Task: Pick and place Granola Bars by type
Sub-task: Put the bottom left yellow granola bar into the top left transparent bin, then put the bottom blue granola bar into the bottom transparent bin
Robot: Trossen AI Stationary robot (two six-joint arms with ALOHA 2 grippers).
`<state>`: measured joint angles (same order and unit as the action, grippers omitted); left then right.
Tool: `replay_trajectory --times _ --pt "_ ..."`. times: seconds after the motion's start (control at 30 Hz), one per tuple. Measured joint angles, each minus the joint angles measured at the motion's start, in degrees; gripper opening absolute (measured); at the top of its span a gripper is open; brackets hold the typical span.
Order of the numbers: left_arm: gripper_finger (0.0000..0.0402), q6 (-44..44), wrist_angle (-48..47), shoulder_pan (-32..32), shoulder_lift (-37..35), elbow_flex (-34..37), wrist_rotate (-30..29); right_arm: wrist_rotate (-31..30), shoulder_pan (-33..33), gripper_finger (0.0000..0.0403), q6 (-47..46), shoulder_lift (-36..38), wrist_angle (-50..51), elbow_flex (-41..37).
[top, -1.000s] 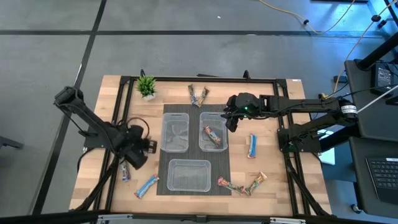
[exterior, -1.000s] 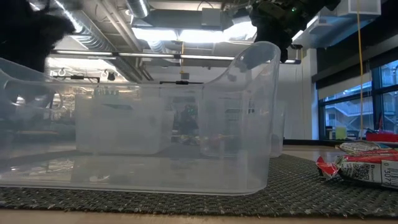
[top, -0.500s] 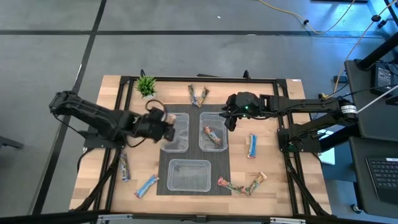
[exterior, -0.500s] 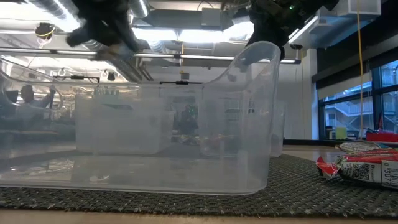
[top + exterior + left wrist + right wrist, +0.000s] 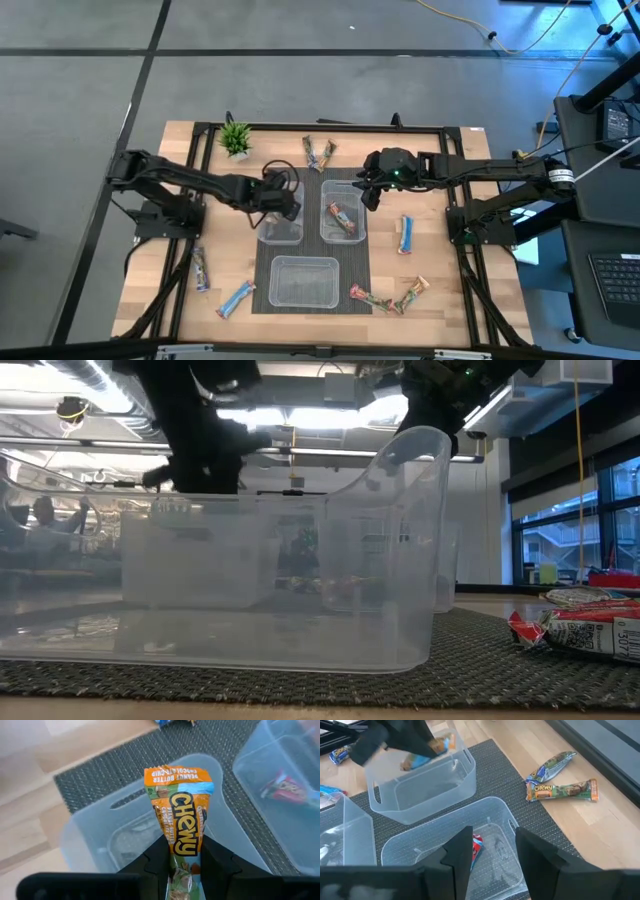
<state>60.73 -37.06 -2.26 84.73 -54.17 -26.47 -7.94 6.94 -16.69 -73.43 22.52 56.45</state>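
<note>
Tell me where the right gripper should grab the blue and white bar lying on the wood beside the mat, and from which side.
Grip the blue and white bar across its narrow width near mid-length, coming straight down. It lies flat and alone on the bare table, long axis running roughly front to back, so fingers would likely close on its two long edges. The right gripper hovers open over the bin holding a red bar.

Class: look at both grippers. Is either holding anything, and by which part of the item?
The left gripper grips an orange Chewy granola bar by its lower end, above a clear bin. The right gripper is open and holds nothing.
</note>
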Motion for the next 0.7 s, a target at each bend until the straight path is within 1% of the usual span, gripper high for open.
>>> replay_trajectory --times 0.2,0.3,0.43,0.57,0.7 --pt "0.0079 0.0 0.5 1.4 4.1 0.0 3.4 0.0 0.0 0.0152 0.2 0.0 0.0 0.0" --pt "0.0080 0.0 0.9 1.8 4.9 0.0 5.7 0.0 0.0 0.0152 0.4 0.0 0.0 0.0" --pt "0.0086 0.1 1.3 2.1 5.3 0.0 6.6 0.0 0.0 0.0152 0.4 0.0 0.0 0.0" --pt "0.0101 0.0 1.4 2.1 5.3 0.0 6.6 0.0 0.0 0.0152 0.4 0.0 0.0 0.0" --pt "0.0127 0.0 1.1 2.1 4.9 0.0 7.9 0.0 0.0 0.0152 0.5 0.0 0.0 0.0"
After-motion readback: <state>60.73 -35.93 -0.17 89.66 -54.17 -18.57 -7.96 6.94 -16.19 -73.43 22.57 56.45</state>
